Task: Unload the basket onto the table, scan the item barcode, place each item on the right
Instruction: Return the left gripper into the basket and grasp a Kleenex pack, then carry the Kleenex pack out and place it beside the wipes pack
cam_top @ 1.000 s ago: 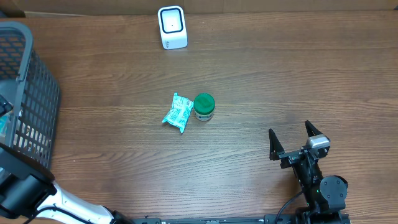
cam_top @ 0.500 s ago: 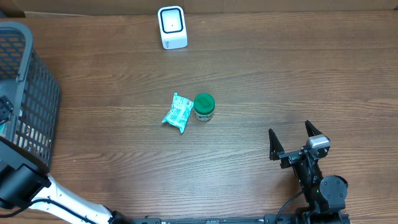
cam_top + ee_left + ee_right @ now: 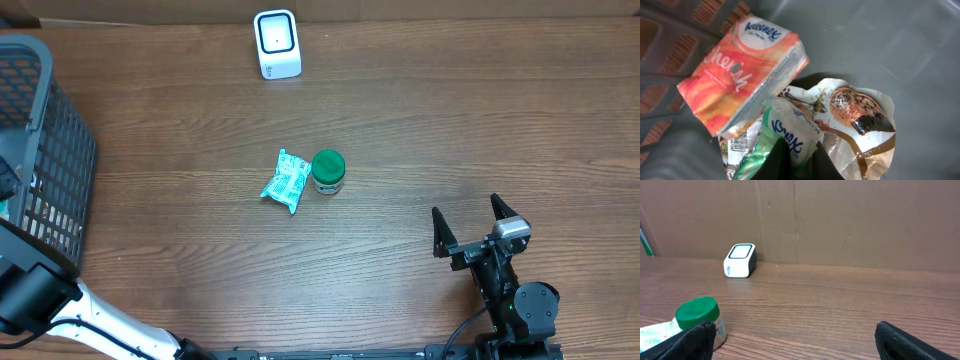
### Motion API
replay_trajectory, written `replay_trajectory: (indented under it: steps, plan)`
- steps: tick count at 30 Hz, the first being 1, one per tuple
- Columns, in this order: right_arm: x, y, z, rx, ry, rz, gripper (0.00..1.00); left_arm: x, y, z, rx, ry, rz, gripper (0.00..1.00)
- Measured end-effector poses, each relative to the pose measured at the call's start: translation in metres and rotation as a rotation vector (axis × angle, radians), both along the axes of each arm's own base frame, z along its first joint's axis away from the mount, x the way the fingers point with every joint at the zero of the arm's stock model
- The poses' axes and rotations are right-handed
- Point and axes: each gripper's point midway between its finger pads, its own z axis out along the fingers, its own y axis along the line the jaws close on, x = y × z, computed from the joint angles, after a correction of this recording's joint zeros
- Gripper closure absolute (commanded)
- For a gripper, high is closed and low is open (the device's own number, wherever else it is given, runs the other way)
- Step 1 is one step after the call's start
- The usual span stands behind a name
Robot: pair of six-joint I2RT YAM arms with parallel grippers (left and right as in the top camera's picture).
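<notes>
Wood-grain table (image 3: pixel 420 120), brown and matte, fills the overhead view, with plain cardboard along its far edge. At its left edge stands a dark grey plastic basket (image 3: pixel 50 150) with open lattice walls; the left arm (image 3: pixel 90 320), white-sleeved with a black wrist, reaches into it from the near side.

Only the left wrist camera shows the smooth grey floor of the basket and its contents. An orange Kleenex tissue pack (image 3: pixel 740 70), a soft rectangular block in glossy film, lies tilted at the upper left. A crinkled white-and-brown snack pouch (image 3: pixel 855 120) printed with food pictures lies beside and partly under it. On top of the pouch sits a green-and-white Kleenex pack (image 3: pixel 790 132), the item being taken. The left gripper (image 3: pixel 796 162) has its dark fingers closed tight on the near end of this pack.

The right gripper (image 3: pixel 466 210) is held well above the near right of the table, its jaws spread fully apart and holding nothing.

A white scanner (image 3: pixel 277 44), a rounded box with a dark-rimmed window, stands at the far edge. Mid-table lie a teal crinkled packet (image 3: pixel 286 181) and, touching it, a small jar with a green lid (image 3: pixel 328 171); the right wrist view shows the jar upright.
</notes>
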Motion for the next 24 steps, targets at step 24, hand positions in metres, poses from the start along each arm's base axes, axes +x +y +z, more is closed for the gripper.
replay_trajectory:
  steps: [24]
  plan:
    - [0.000, 0.000, 0.000, 0.000, 0.001, 0.000, 0.00, -0.024, -0.153, 0.336, 0.175, -0.694, 0.039, 0.96]
